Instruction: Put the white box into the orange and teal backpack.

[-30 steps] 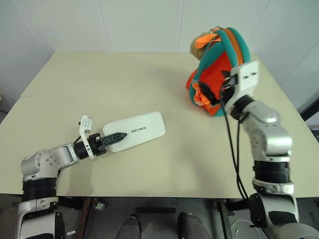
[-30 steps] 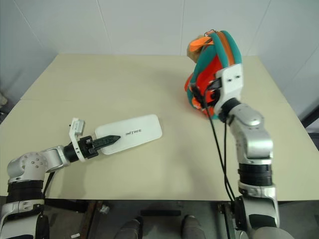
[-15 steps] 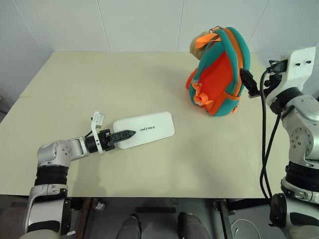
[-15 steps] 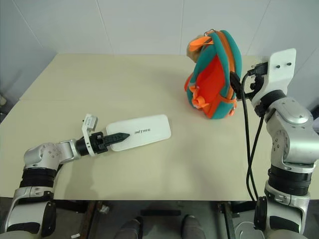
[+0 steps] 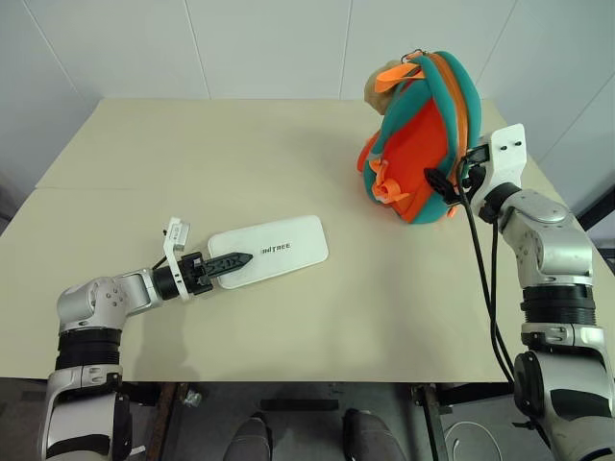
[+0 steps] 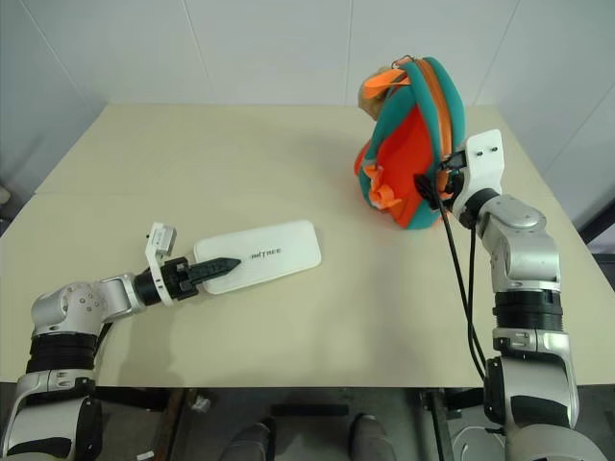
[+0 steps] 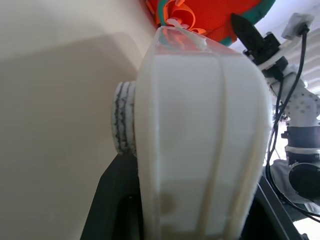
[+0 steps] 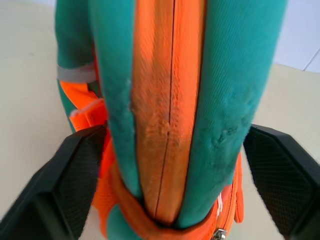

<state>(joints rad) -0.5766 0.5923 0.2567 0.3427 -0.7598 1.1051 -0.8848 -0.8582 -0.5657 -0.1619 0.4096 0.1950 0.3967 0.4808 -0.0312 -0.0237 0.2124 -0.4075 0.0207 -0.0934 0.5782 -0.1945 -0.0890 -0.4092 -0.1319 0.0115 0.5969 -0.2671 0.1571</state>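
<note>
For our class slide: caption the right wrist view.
Open black jaws straddle the zipped orange and teal backpack standing on the beige table.

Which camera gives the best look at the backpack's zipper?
The right wrist view: the zipper seam runs up the backpack between the right hand's fingers. The eye views show the whole backpack from afar; the left wrist view shows a corner.

Both silver-grey metal arms are showing rounded joint housings with black ribbed collars, each ending in a white plastic wrist bracket. The left gripper (image 5: pixel 229 261) is carrying slim black serrated fingers, while the right gripper (image 5: pixel 434 182) is showing black pointed ones. Black cables are looping along the right arm.
</note>
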